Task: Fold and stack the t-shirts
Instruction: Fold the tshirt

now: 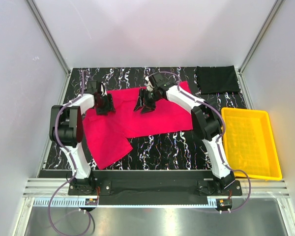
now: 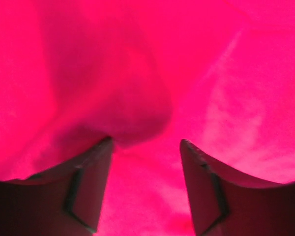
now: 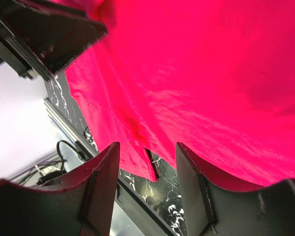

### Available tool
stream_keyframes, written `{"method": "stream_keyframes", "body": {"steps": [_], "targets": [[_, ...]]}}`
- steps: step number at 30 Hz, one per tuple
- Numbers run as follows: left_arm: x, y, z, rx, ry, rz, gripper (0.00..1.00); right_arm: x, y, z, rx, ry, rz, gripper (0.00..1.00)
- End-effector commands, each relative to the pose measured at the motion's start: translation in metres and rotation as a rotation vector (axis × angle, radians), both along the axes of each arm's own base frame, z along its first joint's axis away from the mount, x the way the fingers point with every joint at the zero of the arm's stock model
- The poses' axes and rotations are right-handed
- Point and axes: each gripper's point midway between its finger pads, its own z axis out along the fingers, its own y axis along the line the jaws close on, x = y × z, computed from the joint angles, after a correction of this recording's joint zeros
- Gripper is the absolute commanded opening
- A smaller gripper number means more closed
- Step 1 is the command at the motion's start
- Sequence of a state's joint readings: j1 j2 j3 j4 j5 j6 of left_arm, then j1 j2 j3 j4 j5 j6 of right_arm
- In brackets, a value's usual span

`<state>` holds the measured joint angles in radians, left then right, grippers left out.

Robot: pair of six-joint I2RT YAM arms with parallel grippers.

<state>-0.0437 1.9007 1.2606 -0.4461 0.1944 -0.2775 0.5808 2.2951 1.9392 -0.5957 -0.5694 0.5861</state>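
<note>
The red t-shirt (image 1: 157, 118) lies partly spread on the black veined tabletop, and a flap of it reaches toward the front left. My left gripper (image 1: 104, 105) hangs low over its left part. In the left wrist view that gripper (image 2: 146, 142) is open, with only red cloth (image 2: 211, 73) beneath the fingers. Over the shirt's upper middle, my right gripper (image 1: 143, 105) also stands open (image 3: 147, 146), just off the cloth's edge (image 3: 211, 73), and nothing sits between its fingers. The black t-shirt (image 1: 216, 79) lies folded at the back right.
A yellow tray (image 1: 273, 147) stands at the right edge of the table. Bare tabletop (image 1: 162, 147) shows in front of the red shirt. Grey walls close in the back and sides. The left arm's gripper (image 3: 49, 34) shows in the right wrist view's upper left.
</note>
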Motion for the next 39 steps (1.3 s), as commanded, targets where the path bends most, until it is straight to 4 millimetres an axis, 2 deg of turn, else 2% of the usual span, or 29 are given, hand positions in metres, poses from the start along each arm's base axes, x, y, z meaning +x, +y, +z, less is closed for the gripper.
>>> {"method": "stream_keyframes", "body": {"steps": [1,3,5,7,8,10,11,12,13,14,16,17,18,19,21,27,32,35,39], "targets": [[0.038,0.022,0.021,0.151,-0.12,0.019,0.57,0.001,0.01,0.033,0.097,-0.044,-0.018,0.56],[0.038,0.031,0.017,0.218,-0.097,0.05,0.56,0.002,0.011,0.028,0.103,-0.032,-0.025,0.56],[0.046,0.042,0.021,0.274,-0.107,0.082,0.55,0.005,0.017,0.029,0.132,-0.031,-0.039,0.56],[0.055,0.048,0.025,0.309,-0.124,0.096,0.53,0.006,0.025,0.022,0.155,-0.015,-0.044,0.54],[0.057,0.051,0.026,0.325,-0.127,0.095,0.52,0.012,0.034,0.029,0.205,-0.023,-0.061,0.54],[0.066,0.052,0.025,0.34,-0.133,0.077,0.52,0.012,0.047,0.024,0.253,-0.002,-0.072,0.52],[0.068,0.053,0.024,0.348,-0.127,0.072,0.52,0.018,0.056,0.029,0.291,0.004,-0.102,0.5],[0.07,0.054,0.021,0.357,-0.118,0.069,0.52,0.023,0.063,0.024,0.301,0.009,-0.109,0.49],[0.077,0.057,0.025,0.373,-0.127,0.078,0.52,0.025,0.07,0.024,0.313,0.012,-0.112,0.47],[0.077,0.058,0.018,0.382,-0.111,0.067,0.52,0.029,0.077,0.025,0.329,0.02,-0.133,0.42],[0.082,0.06,0.019,0.39,-0.115,0.065,0.52,0.036,0.089,0.02,0.349,0.028,-0.152,0.38],[0.083,0.059,0.019,0.389,-0.117,0.063,0.52,0.041,0.095,0.022,0.38,0.036,-0.168,0.32],[0.083,0.06,0.02,0.391,-0.117,0.063,0.52,0.044,0.1,0.014,0.383,0.051,-0.173,0.29],[0.085,0.059,0.022,0.387,-0.123,0.058,0.52,0.048,0.107,0.017,0.414,0.034,-0.17,0.26],[0.086,0.056,0.023,0.379,-0.121,0.049,0.52,0.051,0.118,0.01,0.418,0.02,-0.166,0.23],[0.073,0.06,0.038,0.356,-0.125,0.074,0.54,0.054,0.143,-0.002,0.429,-0.02,-0.146,0.24],[0.067,0.061,0.034,0.331,-0.108,0.073,0.55,0.057,0.162,-0.013,0.433,-0.069,-0.139,0.34],[0.066,0.066,0.034,0.319,-0.106,0.085,0.55,0.062,0.172,-0.017,0.435,-0.109,-0.149,0.36],[0.063,0.073,0.036,0.319,-0.106,0.096,0.55,0.069,0.176,-0.033,0.426,-0.124,-0.173,0.38]]}}
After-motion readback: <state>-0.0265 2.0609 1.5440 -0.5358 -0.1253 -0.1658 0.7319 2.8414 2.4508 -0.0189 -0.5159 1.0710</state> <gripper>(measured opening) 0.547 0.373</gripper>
